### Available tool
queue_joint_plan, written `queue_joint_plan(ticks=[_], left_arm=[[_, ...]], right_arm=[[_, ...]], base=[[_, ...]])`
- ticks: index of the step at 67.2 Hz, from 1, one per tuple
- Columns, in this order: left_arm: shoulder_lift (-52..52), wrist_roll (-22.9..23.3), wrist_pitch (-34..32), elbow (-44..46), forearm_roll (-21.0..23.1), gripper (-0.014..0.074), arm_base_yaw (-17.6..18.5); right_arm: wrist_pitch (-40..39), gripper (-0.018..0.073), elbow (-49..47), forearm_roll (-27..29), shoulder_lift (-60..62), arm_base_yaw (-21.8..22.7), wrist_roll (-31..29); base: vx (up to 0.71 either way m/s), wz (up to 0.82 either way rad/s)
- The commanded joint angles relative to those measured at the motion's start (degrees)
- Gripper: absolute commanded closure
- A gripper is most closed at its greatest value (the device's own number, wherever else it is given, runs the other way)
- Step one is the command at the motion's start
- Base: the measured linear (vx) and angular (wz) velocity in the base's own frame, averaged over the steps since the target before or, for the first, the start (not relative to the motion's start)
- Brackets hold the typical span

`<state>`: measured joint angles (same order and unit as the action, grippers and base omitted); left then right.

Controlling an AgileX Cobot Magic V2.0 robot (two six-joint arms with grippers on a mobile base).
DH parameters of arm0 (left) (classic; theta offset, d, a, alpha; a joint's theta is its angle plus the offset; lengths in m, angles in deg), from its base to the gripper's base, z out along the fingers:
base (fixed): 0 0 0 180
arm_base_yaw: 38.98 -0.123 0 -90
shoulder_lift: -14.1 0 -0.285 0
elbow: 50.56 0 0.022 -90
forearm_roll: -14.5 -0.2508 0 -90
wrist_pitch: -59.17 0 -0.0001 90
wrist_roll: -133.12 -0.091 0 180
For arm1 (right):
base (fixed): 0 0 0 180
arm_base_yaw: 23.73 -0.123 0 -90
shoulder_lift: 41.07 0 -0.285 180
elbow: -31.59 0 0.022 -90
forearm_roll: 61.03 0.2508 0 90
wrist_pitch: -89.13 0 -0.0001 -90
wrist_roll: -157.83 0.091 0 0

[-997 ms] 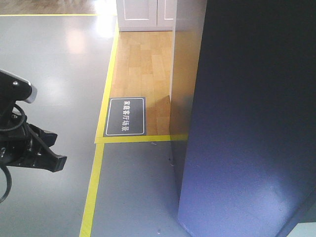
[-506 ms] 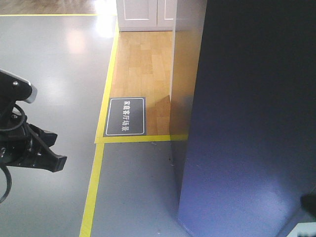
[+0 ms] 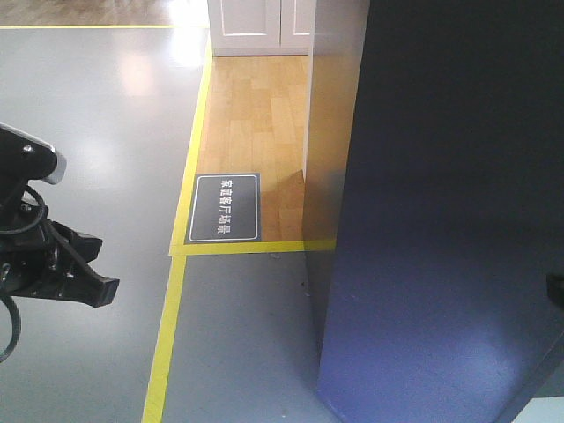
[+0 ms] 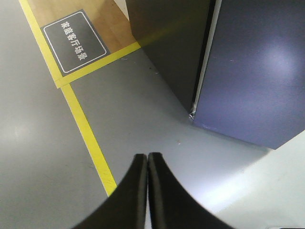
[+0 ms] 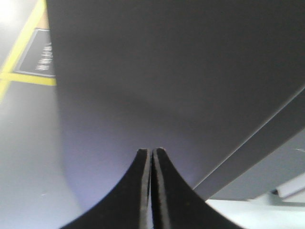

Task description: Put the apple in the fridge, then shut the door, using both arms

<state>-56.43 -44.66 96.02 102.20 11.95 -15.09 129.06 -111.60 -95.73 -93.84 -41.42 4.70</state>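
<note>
The fridge's side panel (image 3: 328, 150) stands at the middle of the front view, with the dark grey door (image 3: 441, 220) in front of it, filling the right. In the left wrist view the door (image 4: 257, 71) lies almost against the fridge body (image 4: 171, 43), with only a thin pale seam between them. My left gripper (image 4: 147, 155) is shut and empty over the grey floor, away from the fridge; its arm (image 3: 44, 256) is at the left edge. My right gripper (image 5: 151, 150) is shut and empty, close to the door's outer face (image 5: 167, 71). The apple is not in view.
Yellow floor tape (image 3: 167, 344) runs along the left of the fridge and borders a wooden floor patch (image 3: 256, 115). A dark floor sign (image 3: 225, 207) lies there. A white cabinet (image 3: 256, 22) stands at the back.
A dark part of the right arm has come into the front view at the right edge and risen along the door. The left arm has not moved.
</note>
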Motion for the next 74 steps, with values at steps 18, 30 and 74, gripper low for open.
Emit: queue_joint_plan(ticks=[18,30,74], left_arm=[[1.17,-0.02,-3.06,1.38,0.31,0.0603,-0.09],[1.17,-0.02,-3.06,1.38,0.37,0.0603,-0.09],[1.17,-0.02,-3.06,1.38,0.37,0.0603,-0.09]], right_arm=[[-13.06,0.0562,-11.36,6.58,-10.16,14.5,-10.53],[-21.49,0.0562,-14.03,13.25,-13.87,21.67,-13.63],[-29.08,0.0562,-31.14,14.98,-36.22,24.61,-13.08]], base=[[0.0,0.0],[0.0,0.0],[0.0,0.0]])
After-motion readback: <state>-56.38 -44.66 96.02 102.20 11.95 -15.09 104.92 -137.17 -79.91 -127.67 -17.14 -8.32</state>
